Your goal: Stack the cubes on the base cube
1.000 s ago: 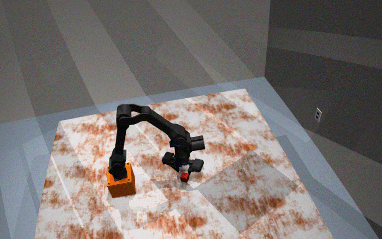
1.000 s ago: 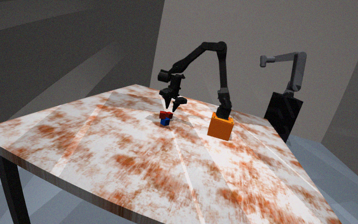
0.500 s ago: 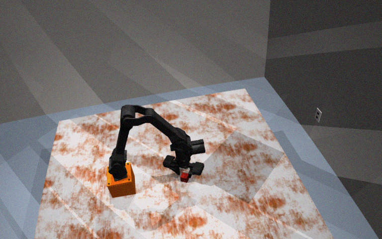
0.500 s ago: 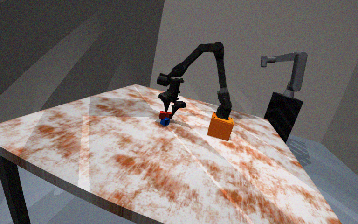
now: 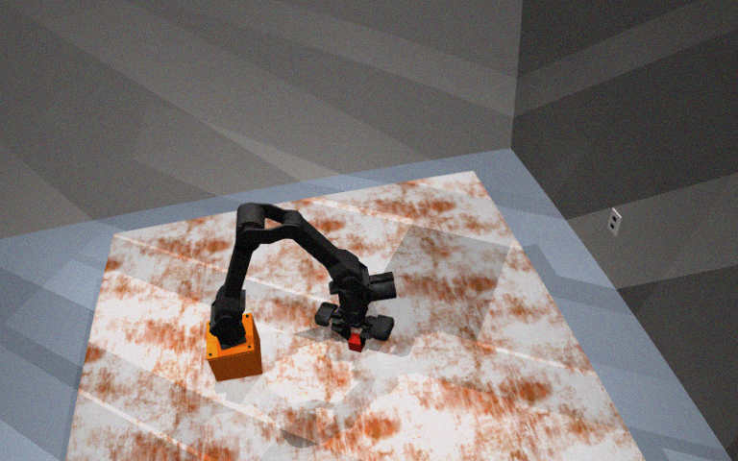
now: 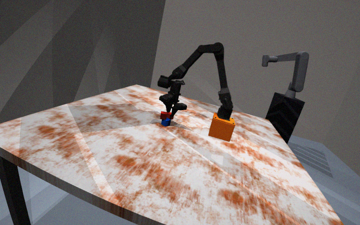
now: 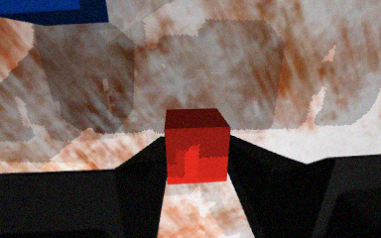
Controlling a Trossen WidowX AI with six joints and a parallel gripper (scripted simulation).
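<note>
A red cube (image 5: 356,343) (image 7: 197,161) sits level at table height, with a black fingertip against each of its left and right sides in the wrist view. My gripper (image 5: 356,336) (image 6: 170,114) (image 7: 194,142) is shut on this cube and points down. The blue base cube (image 6: 165,122) (image 7: 40,6) stands on the table beside it, cut off at the top left of the wrist view and hidden behind the gripper in the top view. Another red cube (image 6: 164,115) rests on top of the blue cube in the exterior view; its exact corner cannot be told. The held cube is mostly hidden there.
The arm's orange base block (image 5: 239,367) (image 6: 221,129) stands on the rust-stained white table (image 5: 462,407) (image 6: 159,185). A grey arm (image 6: 301,71) on a black pedestal (image 6: 285,114) stands beyond the table. The blue cube is close to the gripper's fingers.
</note>
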